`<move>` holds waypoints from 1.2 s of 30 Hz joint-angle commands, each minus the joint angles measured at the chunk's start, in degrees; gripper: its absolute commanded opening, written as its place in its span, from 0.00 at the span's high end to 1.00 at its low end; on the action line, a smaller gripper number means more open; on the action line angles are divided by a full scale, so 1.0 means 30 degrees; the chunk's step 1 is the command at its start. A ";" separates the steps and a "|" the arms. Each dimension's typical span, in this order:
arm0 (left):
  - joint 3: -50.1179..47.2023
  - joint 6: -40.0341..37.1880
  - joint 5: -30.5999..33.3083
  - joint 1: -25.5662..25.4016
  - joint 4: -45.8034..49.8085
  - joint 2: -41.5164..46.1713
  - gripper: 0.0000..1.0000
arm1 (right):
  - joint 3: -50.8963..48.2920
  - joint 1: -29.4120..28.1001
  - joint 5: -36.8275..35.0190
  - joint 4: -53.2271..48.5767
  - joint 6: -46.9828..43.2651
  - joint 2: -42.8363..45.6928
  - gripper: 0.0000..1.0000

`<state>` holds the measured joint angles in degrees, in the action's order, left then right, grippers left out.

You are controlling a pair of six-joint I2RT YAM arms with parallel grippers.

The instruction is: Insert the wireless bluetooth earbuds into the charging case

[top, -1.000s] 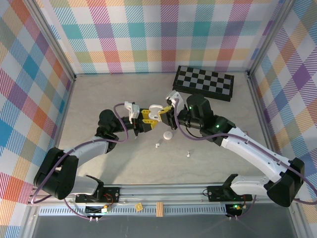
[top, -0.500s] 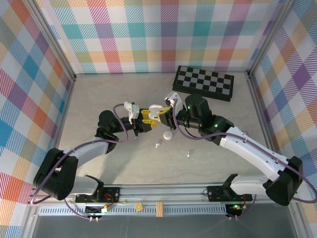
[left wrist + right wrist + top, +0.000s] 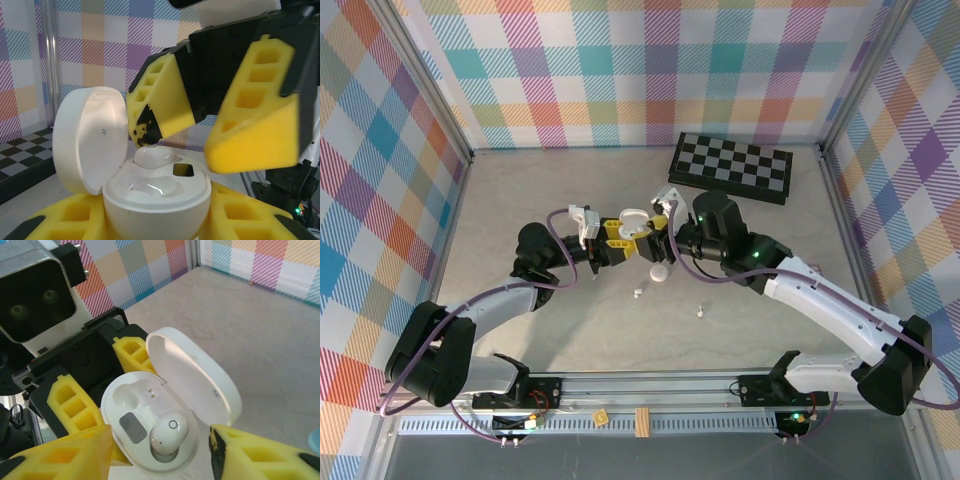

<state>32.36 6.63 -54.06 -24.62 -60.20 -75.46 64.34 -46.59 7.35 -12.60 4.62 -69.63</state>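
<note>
My left gripper (image 3: pixel 155 222) is shut on the white charging case (image 3: pixel 150 200), holding it upright above the table with its lid (image 3: pixel 87 140) swung open. One white earbud (image 3: pixel 169 433) sits in a socket of the case. The other socket (image 3: pixel 125 392) is empty. My right gripper (image 3: pixel 161 442) hovers just over the case, open, with a yellow finger (image 3: pixel 255 115) on either side of the earbud and nothing between them. From above, the left gripper (image 3: pixel 618 240) and the right gripper (image 3: pixel 653 232) meet at the case (image 3: pixel 632 215). Two tiny earbuds (image 3: pixel 637 293) (image 3: pixel 700 312) lie on the table.
A small pale round case (image 3: pixel 660 273) rests on the table just below the grippers. A folded black-and-white chessboard (image 3: pixel 731 167) lies at the back right. Plaid walls close in the table on three sides.
My right gripper's jaws have spread apart over the case, and the earbud now rests in its socket. Both arms have hardly shifted.
</note>
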 commanded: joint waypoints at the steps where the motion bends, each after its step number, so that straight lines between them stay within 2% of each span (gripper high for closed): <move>1: -0.0151 0.0012 -0.0176 0.0084 -0.1222 0.0578 0.66 | -0.0141 -0.0038 -0.0189 0.1126 0.0231 0.1060 0.42; 10: -0.0357 0.0278 -0.0188 0.0494 -0.1904 0.0485 0.66 | -0.2984 0.0933 -0.1474 0.2728 0.2442 0.3974 0.37; 13: -0.0414 0.0278 -0.0205 0.0697 -0.2007 0.0485 0.66 | -0.4613 0.2119 -0.2343 0.3305 0.3989 0.5082 0.37; 17: -0.0510 0.0509 -0.0155 0.1025 -0.2370 0.0514 0.66 | -0.6435 0.4413 -0.1826 0.2941 0.7277 0.5592 0.38; 24: -0.0763 0.0737 0.0103 0.1260 -0.3055 0.0412 0.66 | -0.7196 0.4924 -0.0184 0.0862 0.8451 0.2496 0.35; 29: -0.1008 0.0981 0.0446 0.1864 -0.3291 0.0350 0.66 | -0.7130 0.4882 0.4630 0.1997 0.7555 -0.0900 0.36; 31: -0.1114 0.1167 0.0547 0.2231 -0.3589 0.0434 0.66 | -0.6580 0.4752 0.5689 0.1913 0.7483 -0.2486 0.37; 36: -0.1289 0.1206 0.0725 0.2809 -0.3384 0.1149 0.66 | -0.4468 0.3840 0.6265 0.0030 0.7677 -0.5704 0.38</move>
<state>28.99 9.80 -52.14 -17.23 -67.13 -74.59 46.48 -33.58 21.28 -9.93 27.68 -84.44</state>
